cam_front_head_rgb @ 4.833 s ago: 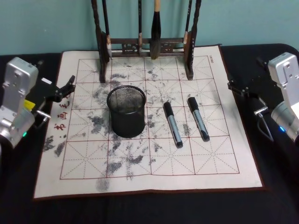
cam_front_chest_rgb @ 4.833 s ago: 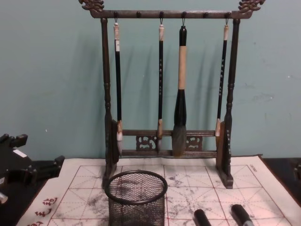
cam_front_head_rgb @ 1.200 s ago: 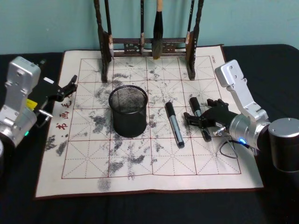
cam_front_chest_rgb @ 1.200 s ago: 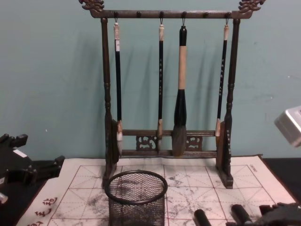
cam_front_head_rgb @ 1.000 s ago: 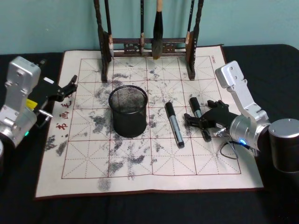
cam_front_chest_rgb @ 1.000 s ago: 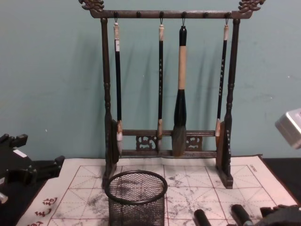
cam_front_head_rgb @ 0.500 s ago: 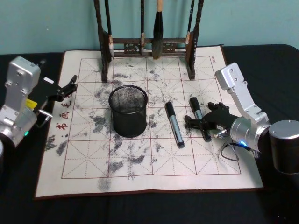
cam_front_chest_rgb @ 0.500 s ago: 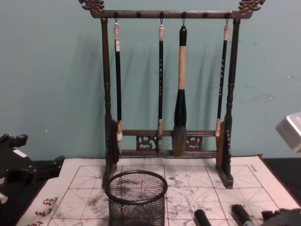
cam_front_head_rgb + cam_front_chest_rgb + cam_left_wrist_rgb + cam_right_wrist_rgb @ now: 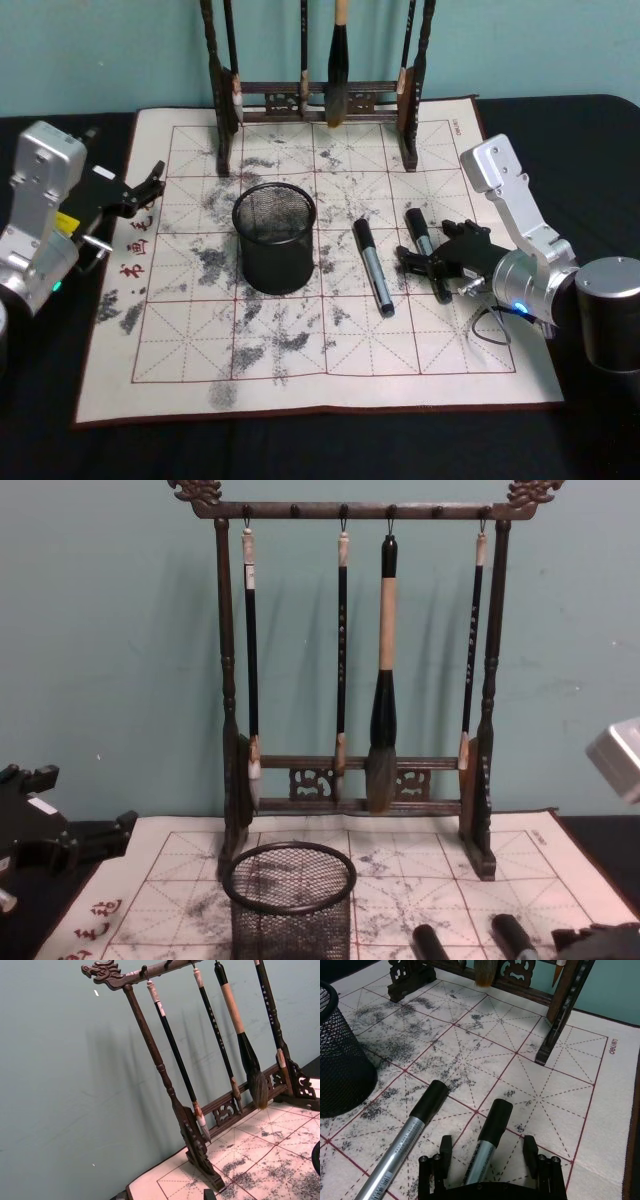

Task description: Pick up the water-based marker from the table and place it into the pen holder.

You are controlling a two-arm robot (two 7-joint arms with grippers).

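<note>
The right gripper (image 9: 487,1146) sits low over the right-hand marker (image 9: 488,1132), its black fingers (image 9: 445,1146) spread on either side of the silvery barrel, with a gap on each side. That marker has a black cap and lies flat on the ink-smudged, red-gridded mat (image 9: 300,350), beside a matching second marker (image 9: 372,265). The round black wire-mesh pen holder (image 9: 274,237) stands upright to their left. The left gripper (image 9: 143,187) hangs open at the mat's left edge. Earlier the right arm was parked by the black table's (image 9: 300,450) right edge; the markers and holder have not moved.
</note>
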